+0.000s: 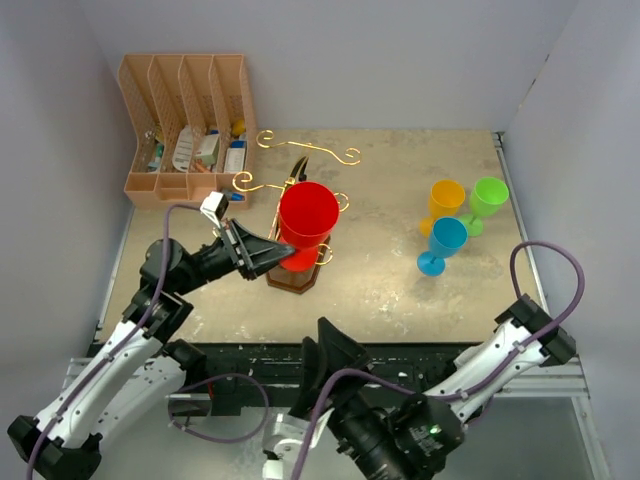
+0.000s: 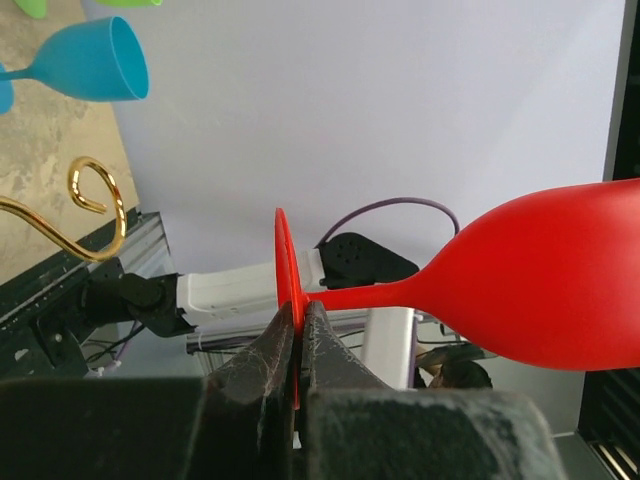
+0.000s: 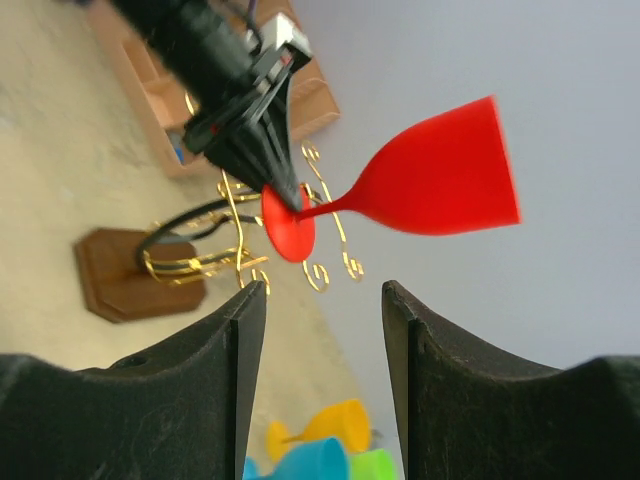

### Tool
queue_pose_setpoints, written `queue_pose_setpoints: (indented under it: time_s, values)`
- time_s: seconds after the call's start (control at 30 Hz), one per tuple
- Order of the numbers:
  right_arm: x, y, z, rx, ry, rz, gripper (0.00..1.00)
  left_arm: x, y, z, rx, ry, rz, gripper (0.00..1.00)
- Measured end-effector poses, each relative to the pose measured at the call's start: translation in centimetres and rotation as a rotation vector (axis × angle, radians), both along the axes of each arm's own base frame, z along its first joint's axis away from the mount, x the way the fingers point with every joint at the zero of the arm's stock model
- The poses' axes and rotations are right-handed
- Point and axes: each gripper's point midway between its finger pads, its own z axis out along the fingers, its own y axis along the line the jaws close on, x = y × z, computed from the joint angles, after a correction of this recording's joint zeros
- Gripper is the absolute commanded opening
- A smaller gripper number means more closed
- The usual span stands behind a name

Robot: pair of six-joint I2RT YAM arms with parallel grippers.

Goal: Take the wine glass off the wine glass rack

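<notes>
Left wrist view: left gripper (image 2: 300, 318) clamped on wine glass (image 2: 545, 290) foot; overhead, bowl partly covers it, wine glass rack (image 1: 290, 282) beneath; right gripper (image 3: 322, 295) open, empty.

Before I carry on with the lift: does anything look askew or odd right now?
Only the grip: the left gripper pinches the red wine glass by the edge of its foot alone, so the bowl hangs out unsupported. Nothing looks spilled or broken.

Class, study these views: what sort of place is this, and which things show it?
Probably a robot test cell: a table boxed in by plain white walls, two robot arms bolted at its edge, and staged props: a red wine glass, a wine glass rack, a file organiser.
</notes>
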Motion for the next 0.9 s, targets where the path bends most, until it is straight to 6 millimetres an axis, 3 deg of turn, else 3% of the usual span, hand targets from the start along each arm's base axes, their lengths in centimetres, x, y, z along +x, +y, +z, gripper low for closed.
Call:
queue_pose_setpoints:
  time_s: [0.17,0.33,0.47,0.57,0.7,0.83,0.9]
  values:
    - [0.4,-2.1,5.2,0.210,0.224,-0.013,0.53,1.2,-0.7,-1.4,0.038,-0.018,0.006,0.00]
    - [2.9,-5.6,11.4,0.440,0.421,-0.016,0.56,1.1,-0.6,-1.4,0.061,-0.077,0.014,0.00]
    - [6.3,-9.6,16.4,0.656,0.556,-0.026,0.56,0.8,-0.4,-1.1,0.069,-0.128,0.019,0.00]
    - [9.7,-14.2,19.3,0.838,0.654,-0.023,0.54,0.7,-0.3,-1.0,0.080,-0.154,0.021,0.00]
    - [13.8,-20.4,21.5,1.050,0.821,0.052,0.52,0.8,-0.4,-1.2,0.101,-0.177,0.017,0.00]
    - [17.5,-25.3,19.4,1.182,1.026,0.121,0.51,0.9,-0.5,-1.6,0.116,-0.181,0.012,0.00]
    - [18.6,-26.4,18.6,1.217,1.096,0.123,0.51,0.8,-0.5,-1.7,0.120,-0.185,0.012,0.00]
